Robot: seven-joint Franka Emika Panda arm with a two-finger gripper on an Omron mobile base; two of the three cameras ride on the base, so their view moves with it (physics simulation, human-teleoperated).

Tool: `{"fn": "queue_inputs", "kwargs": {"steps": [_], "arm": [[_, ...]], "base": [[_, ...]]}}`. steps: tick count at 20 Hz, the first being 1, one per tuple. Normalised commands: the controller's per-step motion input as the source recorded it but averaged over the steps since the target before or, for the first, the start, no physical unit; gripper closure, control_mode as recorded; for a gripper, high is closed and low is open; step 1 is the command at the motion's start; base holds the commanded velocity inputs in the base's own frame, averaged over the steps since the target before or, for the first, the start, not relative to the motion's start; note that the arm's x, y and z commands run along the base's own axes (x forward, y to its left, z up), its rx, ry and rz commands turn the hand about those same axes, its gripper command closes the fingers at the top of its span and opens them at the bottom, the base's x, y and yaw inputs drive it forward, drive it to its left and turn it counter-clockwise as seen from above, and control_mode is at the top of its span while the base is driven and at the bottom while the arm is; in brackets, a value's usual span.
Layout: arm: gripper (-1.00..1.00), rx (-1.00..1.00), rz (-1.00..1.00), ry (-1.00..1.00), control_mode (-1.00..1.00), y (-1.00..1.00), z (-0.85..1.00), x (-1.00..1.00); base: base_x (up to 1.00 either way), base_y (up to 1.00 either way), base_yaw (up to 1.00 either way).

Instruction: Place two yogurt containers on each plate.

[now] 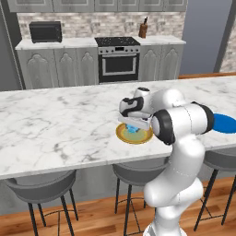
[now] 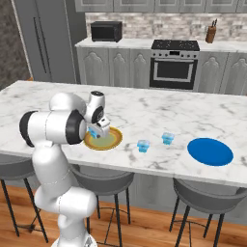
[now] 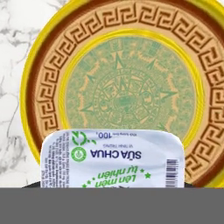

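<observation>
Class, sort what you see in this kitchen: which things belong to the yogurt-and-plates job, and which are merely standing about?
Belongs to the job:
- gold plate
- blue plate
- yogurt cup held in the end effector
- two yogurt cups on the counter

Just standing about:
- microwave
- oven
- knife block
- stools

"What is that big long thing?"

"That is the white marble counter with grey lines in it."

"What sits on it?"

"A round flat plate with a gold-yellow rim and a pale green middle. It lies near the front edge."

"And the blue one?"

"A plain bright blue round plate, well apart from the first, also near the front edge. Between the two plates stand two small pale-blue yogurt cups, near each other, right on the marble."
</observation>
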Motion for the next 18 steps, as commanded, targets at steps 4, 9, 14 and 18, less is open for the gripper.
{"fn": "queue_inputs", "kwargs": {"steps": [4, 9, 14, 18], "arm": [[1.00, 0.00, 0.00, 0.02, -1.00, 0.01, -0.16, 0.12], [1.00, 0.00, 0.00, 0.01, -1.00, 0.04, -0.19, 0.08], [1.00, 0.00, 0.00, 0.04, -1.00, 0.08, -0.16, 0.02], [1.00, 0.00, -0.01, 0.10, -1.00, 0.09, -0.17, 0.00]], "base": [[0.00, 0.00, 0.00], [0.00, 0.00, 0.00], [0.00, 0.00, 0.00], [0.00, 0.00, 0.00]]}}
